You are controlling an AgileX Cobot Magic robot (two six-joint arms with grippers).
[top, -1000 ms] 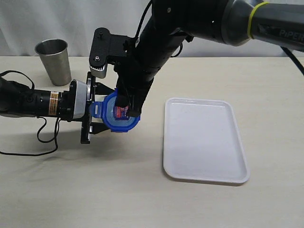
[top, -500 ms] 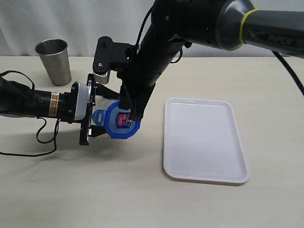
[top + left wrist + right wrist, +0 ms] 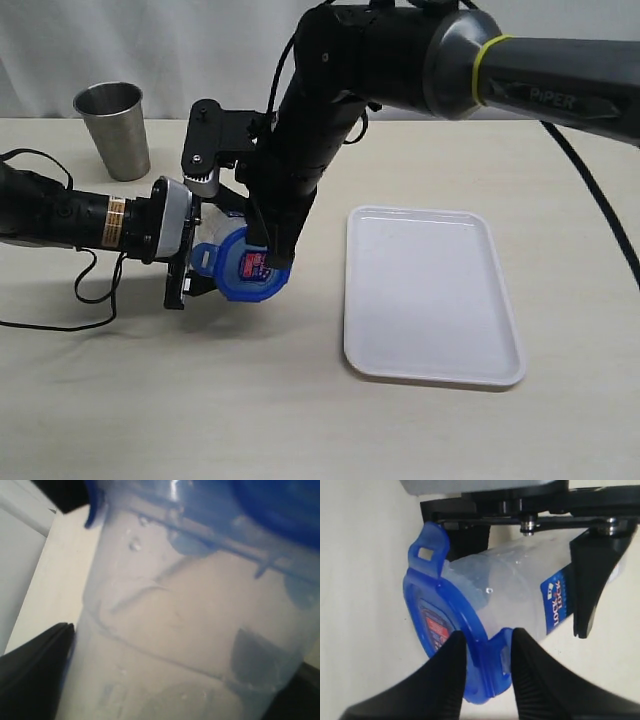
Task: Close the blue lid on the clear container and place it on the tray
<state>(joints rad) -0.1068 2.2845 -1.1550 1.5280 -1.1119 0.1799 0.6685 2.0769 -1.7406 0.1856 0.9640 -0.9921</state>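
The blue lid (image 3: 435, 625) caps the clear container (image 3: 520, 585), right gripper (image 3: 488, 642) pinching a flap; left gripper (image 3: 205, 255) hold unclear; tray (image 3: 430, 290) trip remains.

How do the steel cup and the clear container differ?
The steel cup is opaque grey metal; the clear container is see-through plastic. The steel cup stands upright, untouched; the clear container is tilted in the left gripper. The steel cup is open-topped; the clear container wears the blue lid.
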